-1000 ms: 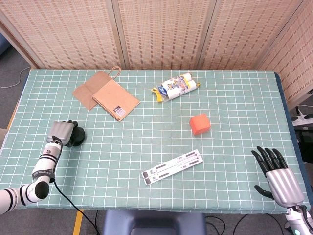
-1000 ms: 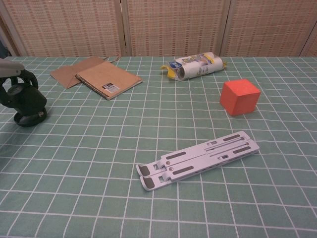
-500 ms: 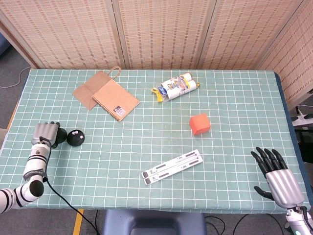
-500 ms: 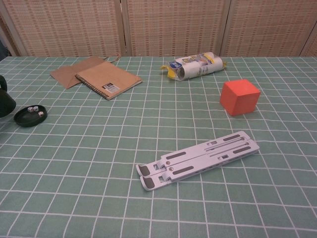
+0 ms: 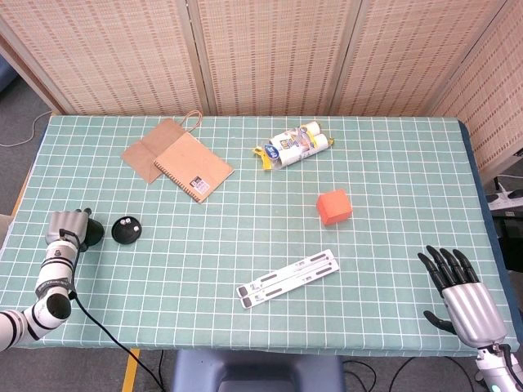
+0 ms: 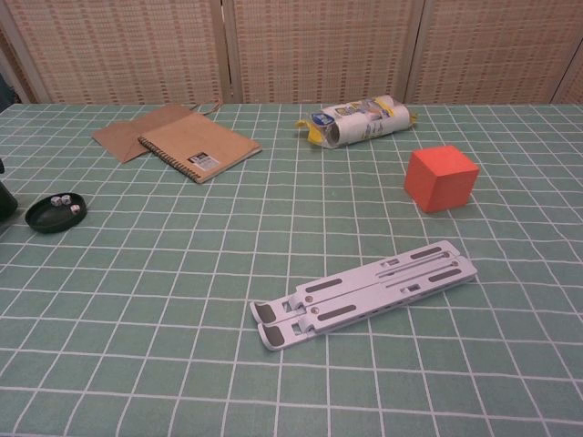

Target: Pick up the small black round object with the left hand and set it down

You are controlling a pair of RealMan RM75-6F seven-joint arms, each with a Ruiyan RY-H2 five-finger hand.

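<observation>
My left hand (image 5: 67,224) hovers at the table's left edge and grips the small black round cover (image 5: 92,233); the chest view shows only a dark sliver of that cover (image 6: 4,198) at its left border. Just right of it, a shallow black dish (image 5: 127,230) lies on the cloth with small white dice in it (image 6: 56,211). The cover is clear of the dish. My right hand (image 5: 462,298) hovers over the table near its front right corner, fingers spread, holding nothing.
A brown notebook (image 5: 193,167) on a paper bag (image 5: 147,145) lies at the back left. A wrapped roll pack (image 5: 296,145) sits at back centre, an orange cube (image 5: 334,206) to the right, and a white folding stand (image 5: 288,278) near the front.
My left hand lifted the black cover off the dish and carried it left, uncovering the dice. The right hand stayed put.
</observation>
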